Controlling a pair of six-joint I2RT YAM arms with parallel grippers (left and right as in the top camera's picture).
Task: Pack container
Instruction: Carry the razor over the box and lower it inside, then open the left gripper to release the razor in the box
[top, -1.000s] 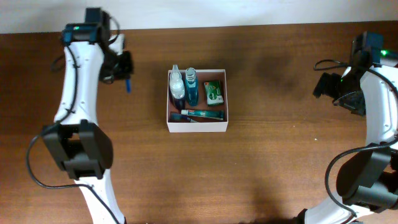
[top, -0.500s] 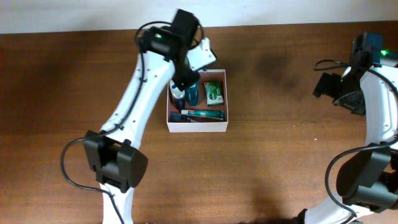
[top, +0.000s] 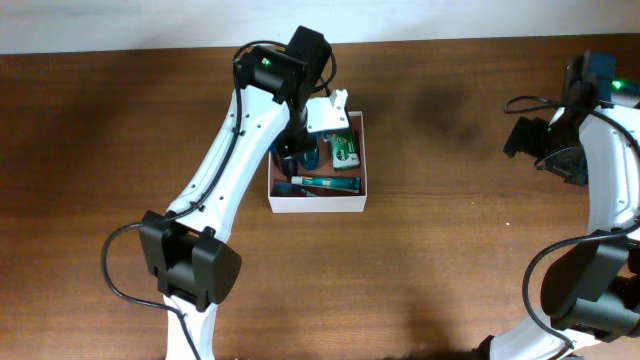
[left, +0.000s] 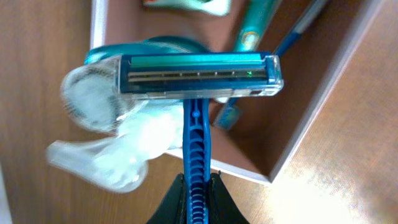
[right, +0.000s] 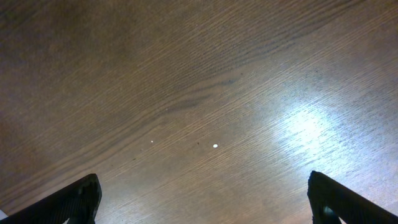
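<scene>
Two claws show overhead: the container (top: 318, 206) lies directly beneath the left claw (top: 293, 150) and well apart from the right claw (top: 517, 136). Left wrist: clenched on a blue razor (left: 198, 74), container just below. Right wrist: jaws spread wide above the table (right: 205, 93).

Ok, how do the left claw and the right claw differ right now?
The left claw is shut on a blue razor, while the right claw is open and holds nothing. The left claw hangs over the container, while the right claw is far off to the side, over the wooden table. Both claws are black.
</scene>
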